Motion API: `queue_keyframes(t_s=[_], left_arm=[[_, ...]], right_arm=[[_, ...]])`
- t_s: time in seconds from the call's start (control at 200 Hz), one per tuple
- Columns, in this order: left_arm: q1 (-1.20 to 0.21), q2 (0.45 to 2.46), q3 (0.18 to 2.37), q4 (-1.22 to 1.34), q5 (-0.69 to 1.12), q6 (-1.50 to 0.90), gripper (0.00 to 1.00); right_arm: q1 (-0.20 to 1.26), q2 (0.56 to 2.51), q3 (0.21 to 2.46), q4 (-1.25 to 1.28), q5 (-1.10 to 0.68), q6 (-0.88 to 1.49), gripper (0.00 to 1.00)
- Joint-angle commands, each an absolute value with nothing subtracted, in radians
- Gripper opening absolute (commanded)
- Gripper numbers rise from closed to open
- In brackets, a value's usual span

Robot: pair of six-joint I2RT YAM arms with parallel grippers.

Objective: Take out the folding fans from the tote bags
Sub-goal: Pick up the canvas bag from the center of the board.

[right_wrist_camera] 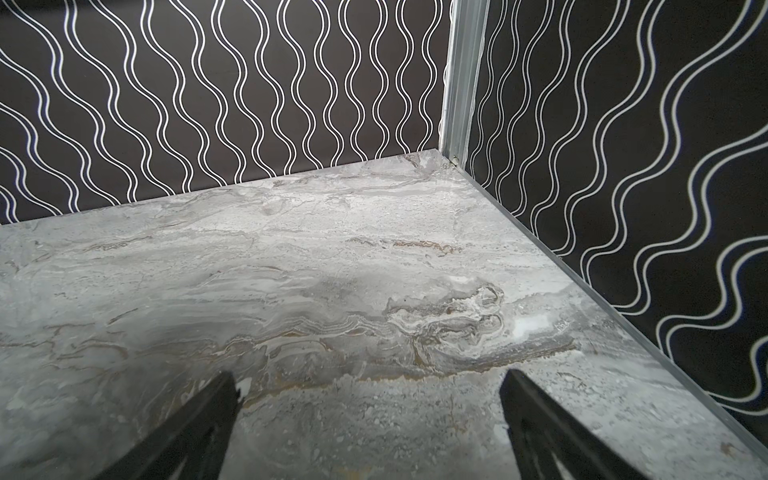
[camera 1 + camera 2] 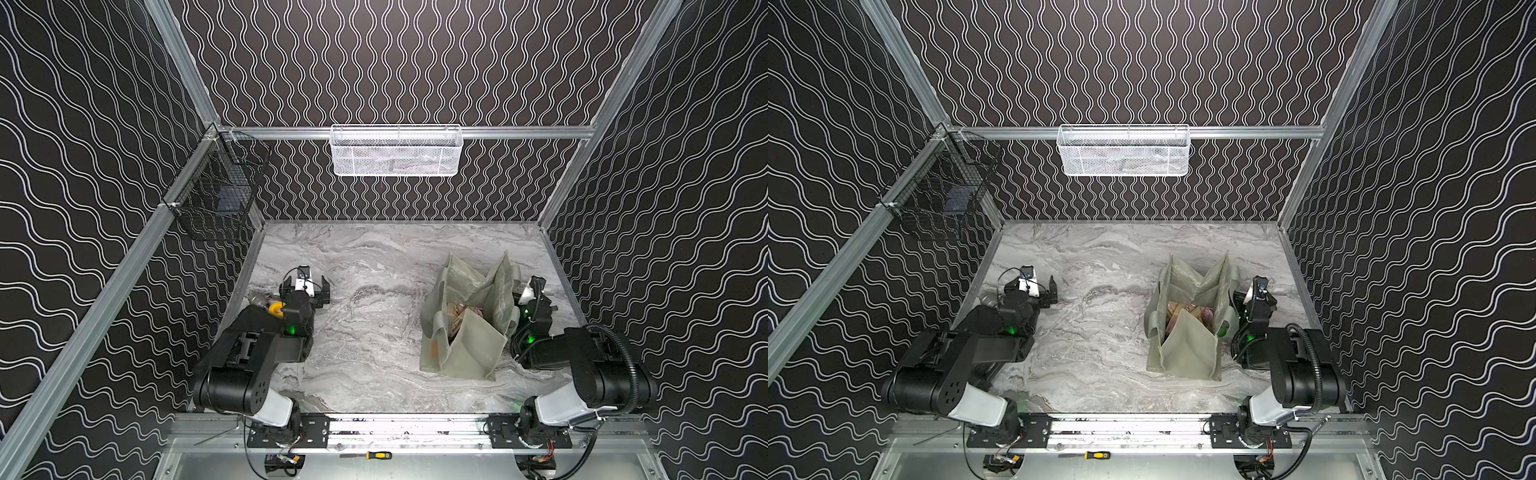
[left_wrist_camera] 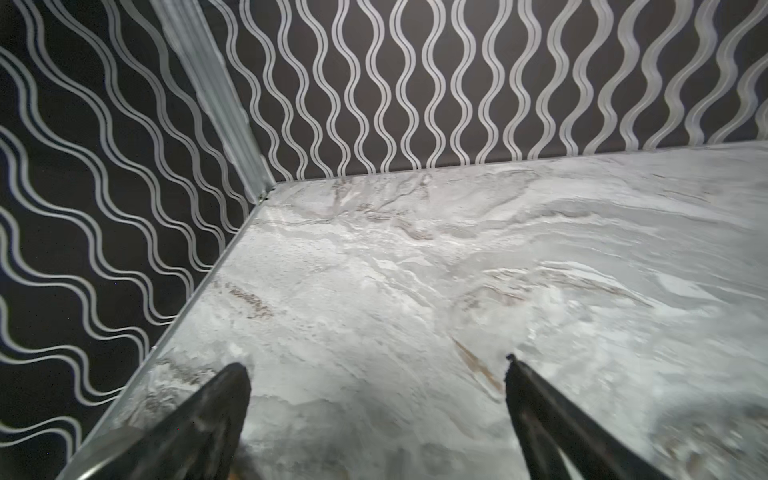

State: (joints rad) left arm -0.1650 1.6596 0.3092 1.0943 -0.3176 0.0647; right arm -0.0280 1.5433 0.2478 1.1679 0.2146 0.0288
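The grey-green tote bag [image 2: 469, 353] [image 2: 1187, 353] stands upright and open on the right half of the marble table, its strap handles drooping over the sides. Several light-wood folding fans [image 2: 459, 318] [image 2: 1185, 316] lie bundled inside it, only partly visible. My right gripper [image 2: 536, 286] [image 2: 1258, 291] sits just right of the bag, partly hidden by it; in the right wrist view it [image 1: 370, 374] is open over bare table. My left gripper [image 2: 305, 284] [image 2: 1031, 286] is moving above the table far left of the bag and is open and empty [image 3: 376, 361].
A white mesh basket [image 2: 395, 151] hangs on the back rail and a black wire basket [image 2: 214, 195] on the left rail. A yellow ring and metal part [image 2: 274, 309] sit by the left arm. A screwdriver [image 2: 374, 456] lies on the front ledge.
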Motion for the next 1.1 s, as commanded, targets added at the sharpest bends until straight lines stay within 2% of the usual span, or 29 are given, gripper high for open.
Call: queue_keyframes(t_s=[0.0, 0.135, 0.255, 0.31, 0.385, 0.455, 0.495, 0.546, 0.586, 0.606, 0.686, 0.851, 0.986, 1.096], left_arm=[[-0.19, 1.619, 0.267, 1.23, -0.42, 0.111, 0.99], [-0.336, 1.436, 0.31, 1.052, -0.649, 0.196, 0.99], [-0.338, 1.335, 0.392, 0.746, -0.754, -0.029, 0.99], [-0.329, 1.28, 0.436, 0.601, -0.684, -0.084, 0.99], [-0.319, 1.2, 0.479, 0.476, -0.588, -0.172, 0.99], [-0.316, 1.118, 0.525, 0.369, -0.59, -0.268, 0.99], [-0.314, 1.074, 0.541, 0.331, -0.598, -0.331, 0.99], [-0.296, 1.034, 0.548, 0.335, -0.532, -0.352, 0.99], [-0.283, 1.011, 0.563, 0.329, -0.448, -0.356, 0.99], [-0.281, 1.007, 0.579, 0.312, -0.404, -0.365, 0.99], [-0.278, 1.035, 0.69, 0.173, -0.199, -0.395, 0.96], [-0.289, 1.218, 1.065, -0.274, 0.125, -0.488, 0.84], [-0.369, 1.314, 1.286, -0.501, 0.319, -0.5, 0.76], [-0.495, 1.315, 1.355, -0.528, 0.346, -0.533, 0.76]], right_arm=[[-0.026, 1.539, 0.232, 1.24, 0.139, 0.001, 1.0], [-0.029, 1.532, 0.247, 1.205, 0.232, 0.048, 1.0], [-0.029, 1.414, 0.301, 1.025, 0.233, 0.041, 1.0], [-0.028, 1.336, 0.372, 0.83, 0.222, 0.035, 1.0], [-0.028, 1.247, 0.43, 0.692, 0.183, 0.004, 1.0], [-0.028, 1.181, 0.476, 0.58, 0.205, 0.053, 1.0], [-0.029, 1.161, 0.491, 0.566, 0.28, 0.111, 1.0], [-0.029, 1.141, 0.503, 0.533, 0.472, 0.278, 1.0], [-0.032, 1.113, 0.539, 0.345, 0.634, 0.504, 1.0], [-0.04, 1.099, 0.563, 0.248, 0.66, 0.601, 1.0], [-0.089, 1.047, 0.567, 0.241, 0.477, 0.508, 1.0], [-0.09, 0.93, 0.649, 0.075, 0.47, 0.494, 1.0], [-0.089, 0.944, 0.859, -0.192, 0.313, 0.482, 0.99], [-0.089, 0.969, 1.025, -0.393, 0.137, 0.469, 0.96]])
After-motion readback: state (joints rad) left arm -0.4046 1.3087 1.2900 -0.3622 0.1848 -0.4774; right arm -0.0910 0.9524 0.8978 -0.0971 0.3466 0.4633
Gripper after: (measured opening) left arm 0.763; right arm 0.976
